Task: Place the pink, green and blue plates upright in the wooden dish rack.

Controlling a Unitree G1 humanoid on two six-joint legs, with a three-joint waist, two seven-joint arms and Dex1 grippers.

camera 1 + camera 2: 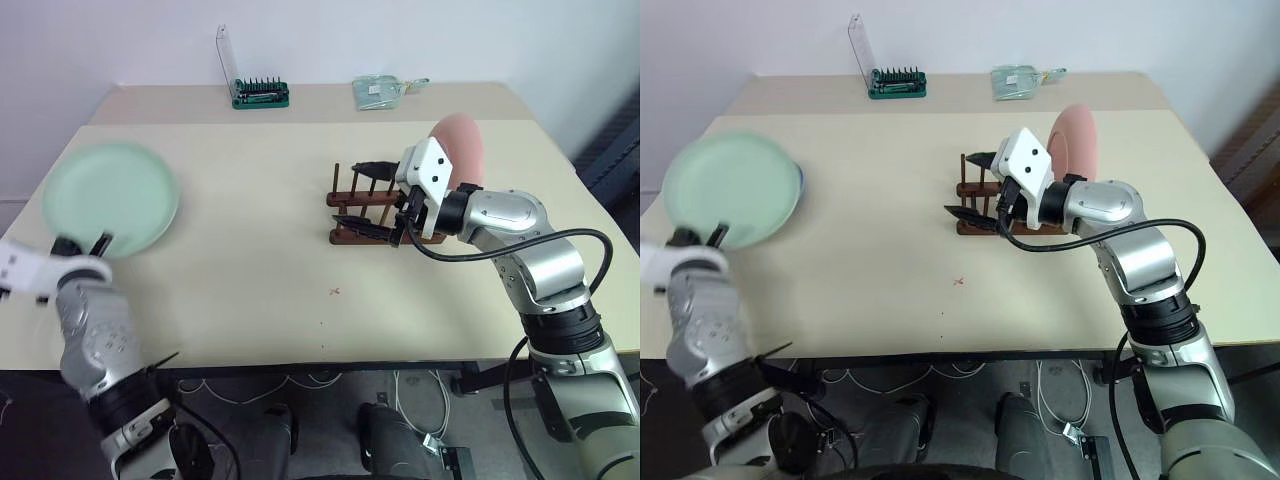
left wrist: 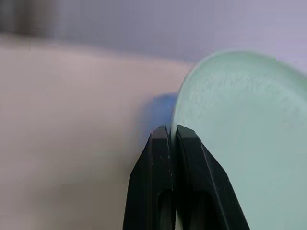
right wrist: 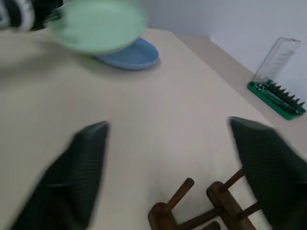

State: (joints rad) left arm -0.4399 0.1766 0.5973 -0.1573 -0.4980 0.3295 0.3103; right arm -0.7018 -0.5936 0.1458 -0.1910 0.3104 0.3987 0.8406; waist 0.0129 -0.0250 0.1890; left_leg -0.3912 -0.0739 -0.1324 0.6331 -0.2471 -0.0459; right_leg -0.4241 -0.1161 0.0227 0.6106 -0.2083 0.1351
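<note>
Two tools are in my view: my left tool (image 2: 172, 139) pinches the rim of the matte mint-green plate (image 1: 110, 198), lifted over the light blue plate (image 3: 129, 55) lying on the table (image 1: 260, 270). My right tool (image 3: 168, 158) stands released at the dark wooden dish rack (image 1: 372, 215), where the salmon-pink plate (image 1: 462, 145) stands upright just behind it. I read no writing.
</note>
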